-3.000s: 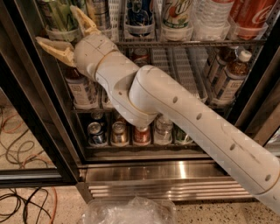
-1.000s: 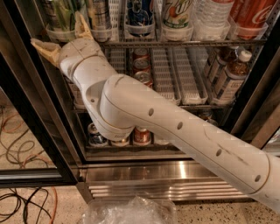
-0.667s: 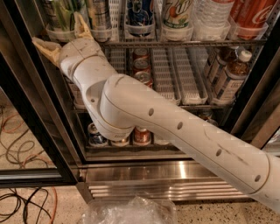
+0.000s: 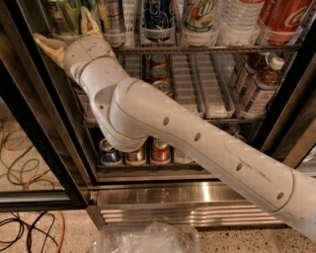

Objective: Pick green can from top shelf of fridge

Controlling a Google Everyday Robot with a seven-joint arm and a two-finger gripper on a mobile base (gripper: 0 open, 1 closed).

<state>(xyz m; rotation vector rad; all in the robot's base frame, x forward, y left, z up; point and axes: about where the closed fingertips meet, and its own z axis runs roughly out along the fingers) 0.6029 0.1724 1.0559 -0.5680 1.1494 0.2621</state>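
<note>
The claw [image 4: 69, 33] was at the left end of the top shelf [image 4: 207, 48] of the fridge [image 4: 197, 202], its fingers spread apart and unclamped, the upright green can [image 4: 66, 12] standing just beyond, apparently between them.

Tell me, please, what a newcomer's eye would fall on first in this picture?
The big white robot arm dominates, stretching from the lower right up to the top left of the fridge. There its gripper sits with tan fingers spread either side of the green can on the top shelf. Next come the red cola can at top right and the tangled cables on the floor at left.
</note>
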